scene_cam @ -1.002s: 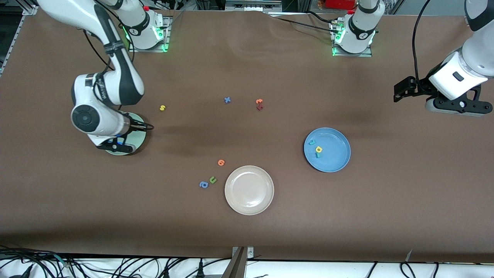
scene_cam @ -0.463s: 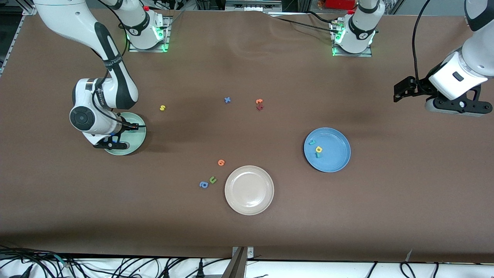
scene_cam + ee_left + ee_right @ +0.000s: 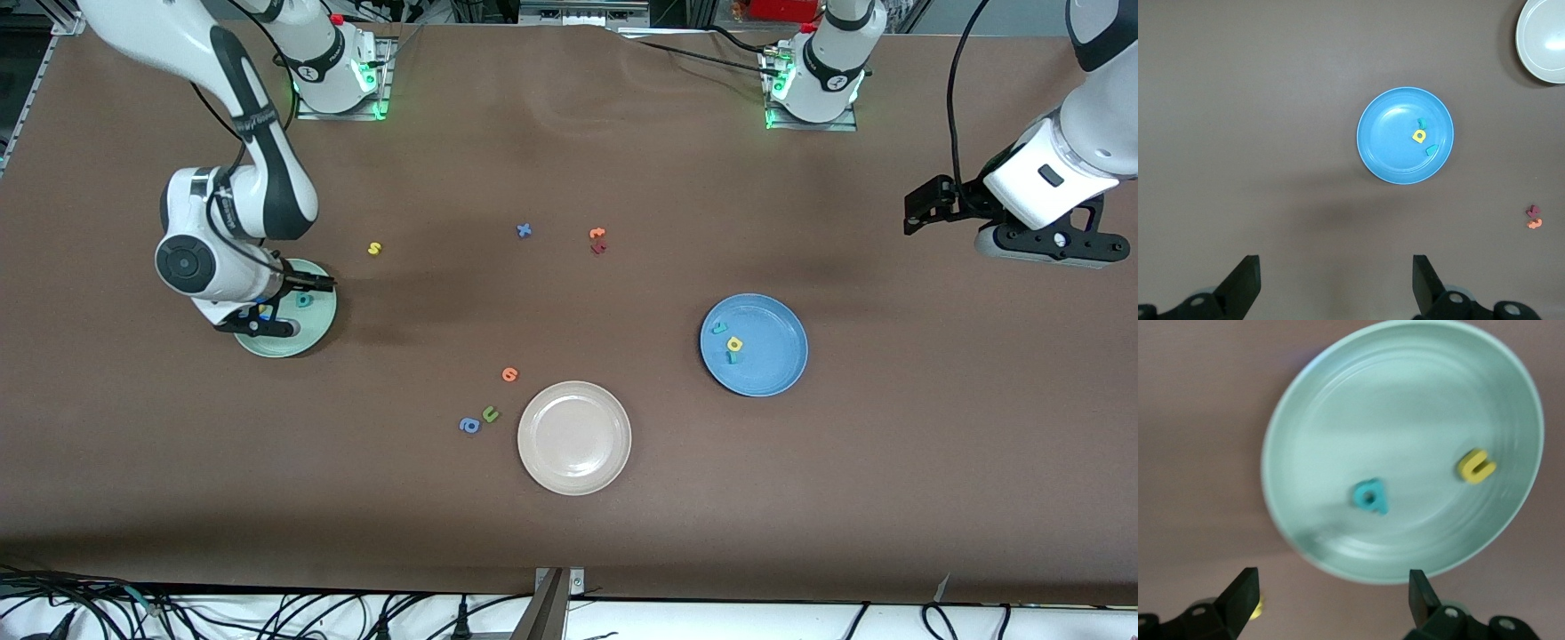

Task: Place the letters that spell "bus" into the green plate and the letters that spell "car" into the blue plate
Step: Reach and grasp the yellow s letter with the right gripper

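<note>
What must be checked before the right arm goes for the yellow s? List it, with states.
1. Right gripper open and empty over the green plate: ok.
2. Teal b and yellow u in the green plate: ok.
3. Yellow s in the green plate: not ok, it lies on the table.
4. Blue plate holds three letters: ok.
5. Left gripper open, waiting clear of both plates: ok.

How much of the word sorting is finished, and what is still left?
Done: three small foam letters lie in the round blue plate; a teal b and yellow u lie in the round mint-green plate. The right end effector is open over it, empty. Left: the yellow s on the table.
</note>
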### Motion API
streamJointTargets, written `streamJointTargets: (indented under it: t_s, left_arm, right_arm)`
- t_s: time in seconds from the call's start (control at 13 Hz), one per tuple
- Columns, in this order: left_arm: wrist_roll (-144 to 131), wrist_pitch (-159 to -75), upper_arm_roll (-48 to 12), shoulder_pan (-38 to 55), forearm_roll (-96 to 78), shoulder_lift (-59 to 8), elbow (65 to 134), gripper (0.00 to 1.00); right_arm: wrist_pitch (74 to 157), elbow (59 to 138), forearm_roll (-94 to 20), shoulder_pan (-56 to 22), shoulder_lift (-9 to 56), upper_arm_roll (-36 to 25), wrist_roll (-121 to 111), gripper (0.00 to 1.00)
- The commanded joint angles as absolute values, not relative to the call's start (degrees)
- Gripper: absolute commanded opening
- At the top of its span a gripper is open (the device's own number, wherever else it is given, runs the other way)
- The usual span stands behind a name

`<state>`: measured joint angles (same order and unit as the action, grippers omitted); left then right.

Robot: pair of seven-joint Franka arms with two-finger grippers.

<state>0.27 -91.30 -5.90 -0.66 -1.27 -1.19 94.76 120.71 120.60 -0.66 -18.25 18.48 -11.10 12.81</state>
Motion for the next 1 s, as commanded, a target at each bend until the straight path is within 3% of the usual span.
streamJointTargets:
  t_s: [0.0,0.23,0.54,0.93]
  left_arm:
    - [-0.44,-90.09,-5.89,-0.26,-0.79,-1.84,93.16,1.00]
    - [-0.35,-90.09,-5.80,-0.44,-0.36,-1.76,93.16,1.00]
    - [-0.26,-90.18,-5.71,-0.88,-0.35,-2.28,92.55,1.00]
    - [-0.53,-90.00,-5.71,-0.44,-0.44,-2.37,92.46,1.00]
  right_arm:
    - [119.79,124.35,-1.49,-18.37,14.24,-6.87,20.45,0.99]
    - [123.29,127.87,-1.49,-18.37,13.80,-2.39,27.05,0.96]
    - [132.70,134.37,-1.49,-18.37,14.32,-1.93,27.42,0.91]
    - [137.27,138.16,-1.49,-18.37,14.59,-1.67,27.51,0.91]
